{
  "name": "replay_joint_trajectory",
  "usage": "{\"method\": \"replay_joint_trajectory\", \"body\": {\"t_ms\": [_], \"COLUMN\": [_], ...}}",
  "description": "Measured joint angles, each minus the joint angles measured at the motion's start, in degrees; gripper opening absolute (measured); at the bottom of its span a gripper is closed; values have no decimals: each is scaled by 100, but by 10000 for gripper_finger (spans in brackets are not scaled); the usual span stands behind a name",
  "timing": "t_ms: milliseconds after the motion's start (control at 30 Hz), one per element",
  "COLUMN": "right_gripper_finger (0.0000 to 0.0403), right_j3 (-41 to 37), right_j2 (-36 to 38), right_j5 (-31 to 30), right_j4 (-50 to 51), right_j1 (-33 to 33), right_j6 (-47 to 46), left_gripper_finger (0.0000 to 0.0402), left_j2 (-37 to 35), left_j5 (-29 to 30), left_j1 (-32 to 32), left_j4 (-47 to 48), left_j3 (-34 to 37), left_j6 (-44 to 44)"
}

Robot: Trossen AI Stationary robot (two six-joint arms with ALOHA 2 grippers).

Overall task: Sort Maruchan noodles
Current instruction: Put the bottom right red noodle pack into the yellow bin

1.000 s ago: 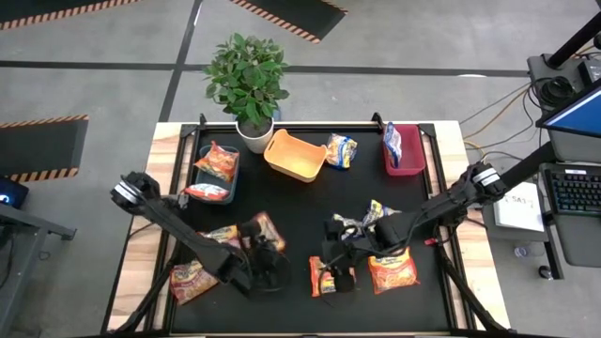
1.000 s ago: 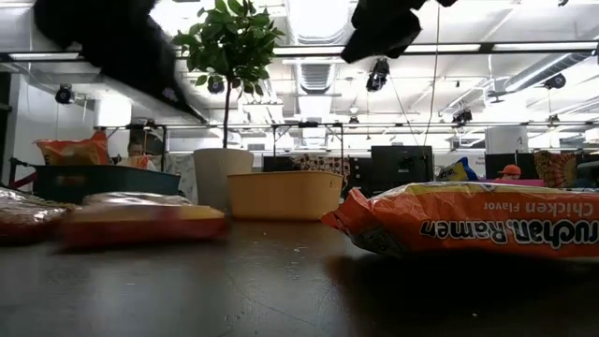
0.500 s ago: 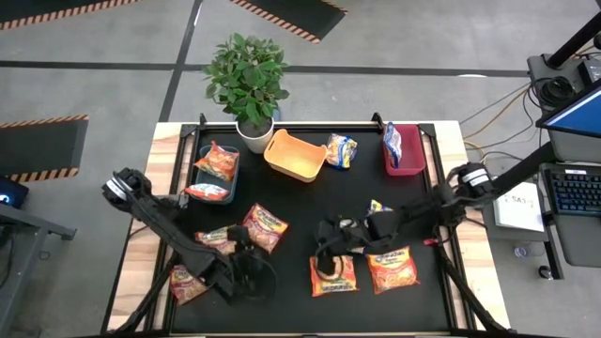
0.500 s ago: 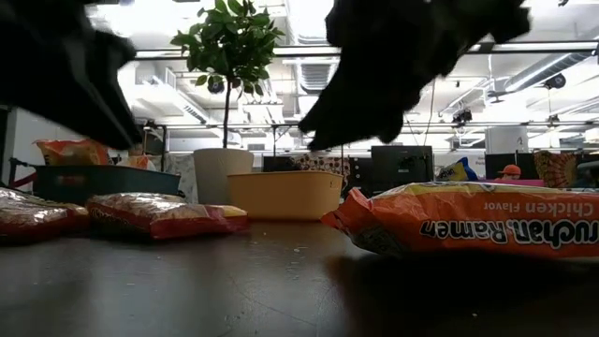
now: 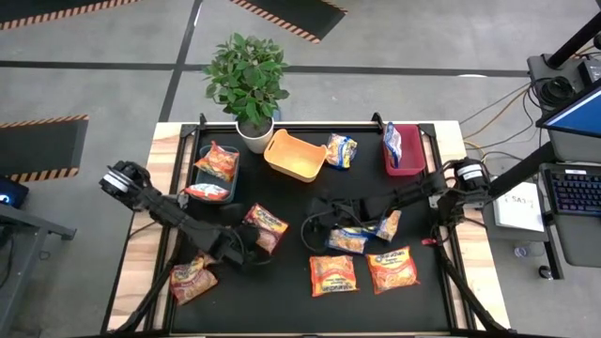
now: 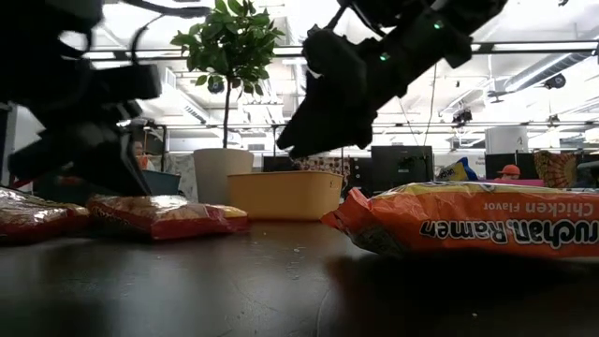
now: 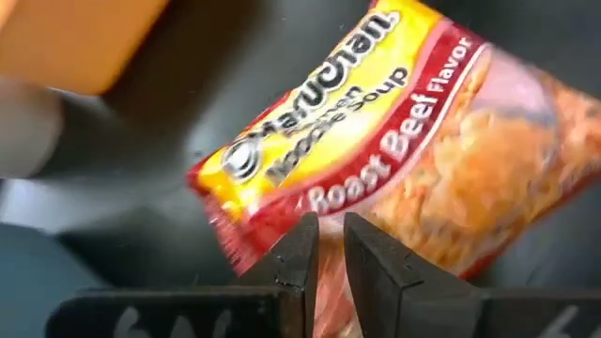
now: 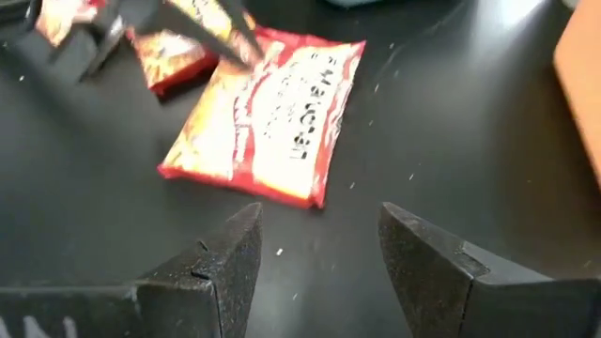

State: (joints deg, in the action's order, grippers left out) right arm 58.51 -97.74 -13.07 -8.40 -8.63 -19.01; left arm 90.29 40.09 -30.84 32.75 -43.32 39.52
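The noodles are flat crinkly packets scattered on the black table. My left gripper (image 5: 246, 246) (image 7: 331, 239) is at the near-left end of a red Roast Beef packet (image 5: 267, 228) (image 7: 376, 141), which lies flat on the table. The fingers are nearly together. My right gripper (image 5: 315, 230) (image 8: 319, 235) is open and hovers over bare table to the right of that packet (image 8: 272, 122), touching nothing. Two blue-and-yellow packets (image 5: 352, 239) (image 5: 386, 225) lie under the right arm. Two orange packets (image 5: 333, 274) (image 5: 392, 269) lie nearer the table's front edge. My left gripper comes down from above onto the Roast Beef packet at its red edge (image 7: 282, 258), with a strip of wrapper showing in the narrow gap between the fingers. The packet stays flat on the table (image 6: 159, 215). The gripper's own body hides how far the wrapper reaches.
A teal bin (image 5: 200, 174) at the far left holds two red packets. An orange bin (image 5: 294, 155) has a blue-and-yellow packet (image 5: 341, 150) beside it. A red bin (image 5: 406, 160) holds a blue packet. A potted plant (image 5: 249, 84) stands at the far edge. Another red packet (image 5: 192, 279) lies near-left.
My right gripper has moved from over the orange packet toward the far left, uncovering that packet and the blue-and-yellow ones. My left gripper drew back toward the near edge, then returned to the Roast Beef packet. That packet was blurred in motion a second ago and now lies still.
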Motion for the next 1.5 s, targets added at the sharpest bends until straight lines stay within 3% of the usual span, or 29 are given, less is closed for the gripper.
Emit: {"method": "replay_joint_trajectory", "body": {"t_ms": [233, 400, 500, 700, 1000, 1233, 1500], "right_gripper_finger": [199, 199, 199, 199, 199, 202, 268], "right_j3": [243, 465, 444, 184, 29, 34, 29], "right_j2": [0, 1, 1, 1, -115, -508, -703], "right_j5": [816, 2058, 2613, 2831, 2506, 2565, 3099], "right_j4": [41, 553, 870, 1018, 753, 183, -259], "right_j1": [397, 924, 1141, 1177, 1166, 1166, 1242], "right_j6": [-116, -582, -820, -1168, -1410, -1685, -2109], "left_gripper_finger": [36, 36, 36, 35, 35, 35, 35], "left_j2": [203, -161, -450, -908, -948, -494, -77], "left_j5": [255, 207, -283, -1259, -1268, -1176, -1036], "left_j1": [717, 1022, 1002, 891, 790, 790, 776], "left_j4": [-2699, -2866, -2859, -2859, -3711, -4151, -4231], "left_j3": [82, 24, 178, 812, 1728, 1912, 1758], "left_j6": [-1340, -2334, -2647, -2112, -1352, -896, -793]}}
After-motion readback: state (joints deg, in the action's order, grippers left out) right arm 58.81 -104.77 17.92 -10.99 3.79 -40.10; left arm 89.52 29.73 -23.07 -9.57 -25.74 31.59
